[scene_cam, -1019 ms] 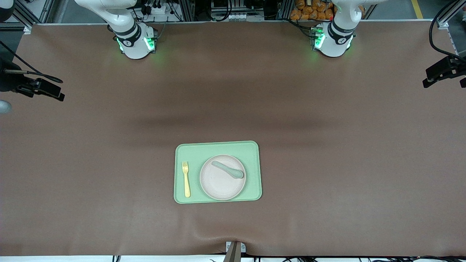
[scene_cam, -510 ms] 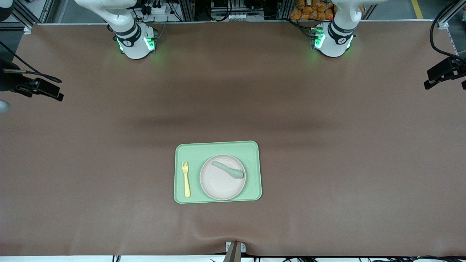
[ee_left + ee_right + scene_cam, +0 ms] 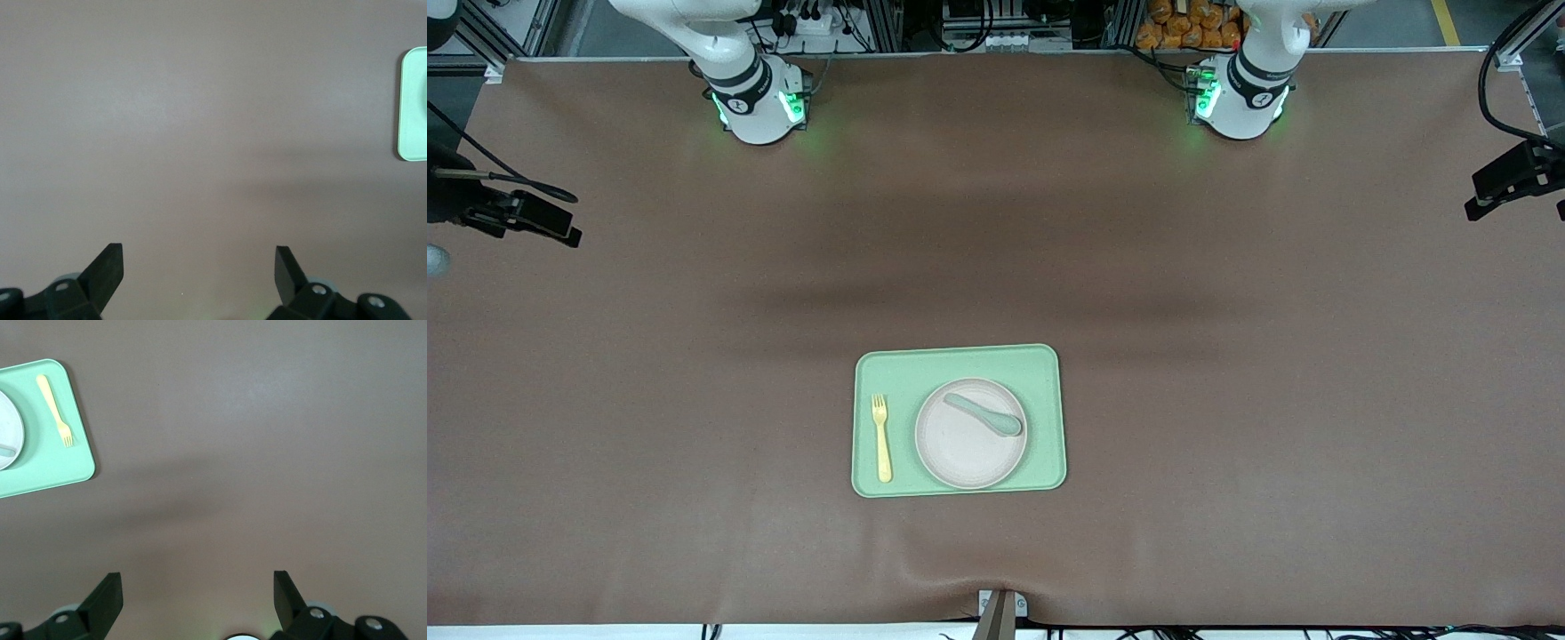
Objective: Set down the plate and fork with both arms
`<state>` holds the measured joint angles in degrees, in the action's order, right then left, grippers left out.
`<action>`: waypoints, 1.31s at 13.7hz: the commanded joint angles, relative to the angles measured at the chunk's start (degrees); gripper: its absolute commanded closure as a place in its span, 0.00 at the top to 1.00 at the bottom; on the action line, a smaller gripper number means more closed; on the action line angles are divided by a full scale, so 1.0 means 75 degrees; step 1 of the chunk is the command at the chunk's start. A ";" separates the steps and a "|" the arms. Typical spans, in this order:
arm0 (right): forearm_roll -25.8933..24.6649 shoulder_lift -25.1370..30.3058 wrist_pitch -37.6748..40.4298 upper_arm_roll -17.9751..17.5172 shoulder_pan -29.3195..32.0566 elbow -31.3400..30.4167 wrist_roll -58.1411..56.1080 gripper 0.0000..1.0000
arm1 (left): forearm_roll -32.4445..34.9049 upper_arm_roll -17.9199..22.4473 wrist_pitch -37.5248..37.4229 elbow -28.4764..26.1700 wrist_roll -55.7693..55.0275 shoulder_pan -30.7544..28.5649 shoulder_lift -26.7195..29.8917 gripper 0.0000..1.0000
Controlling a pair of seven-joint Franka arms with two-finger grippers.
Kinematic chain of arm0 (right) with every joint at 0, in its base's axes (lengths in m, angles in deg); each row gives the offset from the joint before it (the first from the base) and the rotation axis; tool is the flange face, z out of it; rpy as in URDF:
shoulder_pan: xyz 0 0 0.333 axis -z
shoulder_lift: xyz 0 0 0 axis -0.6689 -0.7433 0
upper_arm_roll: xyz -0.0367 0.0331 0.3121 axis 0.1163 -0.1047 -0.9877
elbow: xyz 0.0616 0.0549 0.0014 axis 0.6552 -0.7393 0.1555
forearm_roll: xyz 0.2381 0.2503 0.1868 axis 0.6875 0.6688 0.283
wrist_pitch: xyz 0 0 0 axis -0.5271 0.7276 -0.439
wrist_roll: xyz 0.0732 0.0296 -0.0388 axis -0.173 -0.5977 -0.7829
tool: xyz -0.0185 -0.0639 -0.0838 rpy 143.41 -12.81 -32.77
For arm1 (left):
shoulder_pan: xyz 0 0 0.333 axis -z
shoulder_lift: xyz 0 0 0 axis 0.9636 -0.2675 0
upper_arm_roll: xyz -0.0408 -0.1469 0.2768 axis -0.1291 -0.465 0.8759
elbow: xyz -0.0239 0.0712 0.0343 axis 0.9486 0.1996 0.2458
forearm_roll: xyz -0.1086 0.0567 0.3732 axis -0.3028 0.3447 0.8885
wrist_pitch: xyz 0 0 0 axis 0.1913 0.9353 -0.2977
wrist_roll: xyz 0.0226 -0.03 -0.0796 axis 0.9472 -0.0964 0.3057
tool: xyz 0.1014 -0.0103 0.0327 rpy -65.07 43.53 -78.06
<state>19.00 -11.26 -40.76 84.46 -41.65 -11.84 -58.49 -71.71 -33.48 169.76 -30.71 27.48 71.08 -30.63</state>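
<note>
A rectangular light-green plastic tray (image 3: 959, 360) lay on the brown table cover (image 3: 1227, 400), at about the six o'clock part of the table as the front camera showed it, close to that camera's edge. On the tray sat the round, shallow, cream-beige plate (image 3: 965, 449), slightly toward the left arm's end of the tray. A grey-green spoon (image 3: 983, 414) rested on the plate, lying across its one o'clock portion, bowl end toward the left arm's end. The small pale-yellow plastic fork (image 3: 881, 438) lay flat on the tray at the plate's nine o'clock, just beside it but apart from the rim, with its tines pointing to twelve o'clock, toward the robots' bases.

The left gripper (image 3: 199, 257) hung over bare table cover at the left arm's end of the table, well apart from the tray, its jaws spread wide with nothing between them. The right gripper (image 3: 197, 581) hung over bare cover at the right arm's end, likewise spread wide and empty. Both arms waited, well apart from the tray.
</note>
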 commanded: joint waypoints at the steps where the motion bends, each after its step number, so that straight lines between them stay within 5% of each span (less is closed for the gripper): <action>1: -0.0122 -0.0108 0.0029 -0.0043 0.0038 0.0208 -0.0041 1.00 | 0.0223 -0.0040 0.0070 0.0002 0.0093 -0.0050 0.0037 1.00; 18: -0.0098 -0.0120 0.0018 -0.0031 0.0050 0.0208 -0.0041 1.00 | 0.0071 -0.0075 0.0000 -0.0010 -0.0351 -0.0015 0.0060 1.00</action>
<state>19.00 -11.38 -41.06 84.47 -41.66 -11.80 -58.50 -71.70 -33.58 170.23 -30.72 26.59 70.99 -30.63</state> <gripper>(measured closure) 0.000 0.000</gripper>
